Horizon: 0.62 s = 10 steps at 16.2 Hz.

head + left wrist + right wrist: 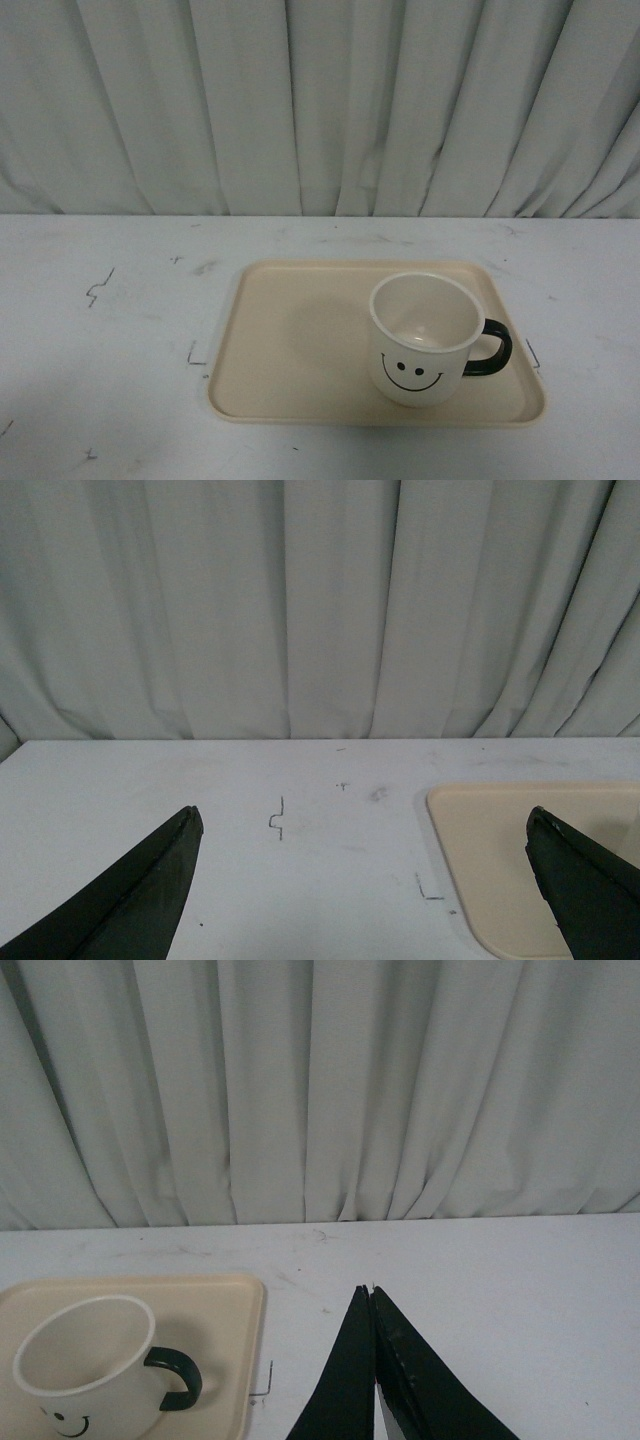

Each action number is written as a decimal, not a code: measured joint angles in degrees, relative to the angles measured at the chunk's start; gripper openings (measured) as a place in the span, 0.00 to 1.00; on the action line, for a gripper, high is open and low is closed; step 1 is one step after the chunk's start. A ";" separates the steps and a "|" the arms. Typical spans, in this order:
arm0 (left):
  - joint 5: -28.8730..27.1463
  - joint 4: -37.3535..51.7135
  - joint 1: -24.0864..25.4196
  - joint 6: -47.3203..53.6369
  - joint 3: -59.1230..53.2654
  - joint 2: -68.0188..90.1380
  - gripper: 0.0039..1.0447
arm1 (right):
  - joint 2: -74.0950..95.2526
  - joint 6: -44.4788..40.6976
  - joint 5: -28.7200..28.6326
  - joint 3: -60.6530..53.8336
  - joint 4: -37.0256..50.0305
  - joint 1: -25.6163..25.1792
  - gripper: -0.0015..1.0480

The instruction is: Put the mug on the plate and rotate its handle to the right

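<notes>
On the white table [120, 340], a beige plate [290, 340], lying flat, long side across the front view. On the plate's right half, toward the near edge, the mug [421, 340]: upright, cream-white, mouth open and empty inside, black smiley face turned toward the front camera. On the mug's right side, the black handle [491, 352], pointing right and reaching over the plate's floor close to the right rim. Behind the table, a pale pleated curtain [320, 100] from side to side. On the tabletop around the plate, small dark marks and scuffs.

No arm visible in the front view.

In the left wrist view, left gripper [365, 880] spread wide, its two dark fingers [140, 900] far apart at either edge of the picture, nothing between them but bare table [300, 810] and the plate's left end, both its rounded corners showing beside the right finger.

In the right wrist view, right gripper [372, 1305] closed, dark fingertips pressed together with nothing between them, held over bare table [480, 1270], apart from the plate [225, 1310]. Same view: mug [85, 1375] upright on the plate, handle [178, 1375] toward the gripper's side, not touched.
</notes>
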 joint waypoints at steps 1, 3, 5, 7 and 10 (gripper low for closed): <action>0.00 0.00 0.00 0.00 0.00 0.00 0.94 | -1.38 0.00 0.00 0.00 -1.31 0.00 0.02; 0.00 0.00 0.00 0.00 0.00 0.00 0.94 | -4.50 0.00 0.00 0.00 -4.15 0.00 0.02; 0.00 0.00 0.00 0.00 0.00 0.00 0.94 | -8.11 -0.02 0.00 0.00 -7.65 0.00 0.02; 0.00 0.00 0.00 0.00 0.00 0.00 0.94 | -17.84 -0.02 0.00 0.00 -17.18 0.00 0.02; 0.00 0.00 0.00 0.00 0.00 0.00 0.94 | -19.61 0.00 0.00 0.00 -19.08 0.00 0.02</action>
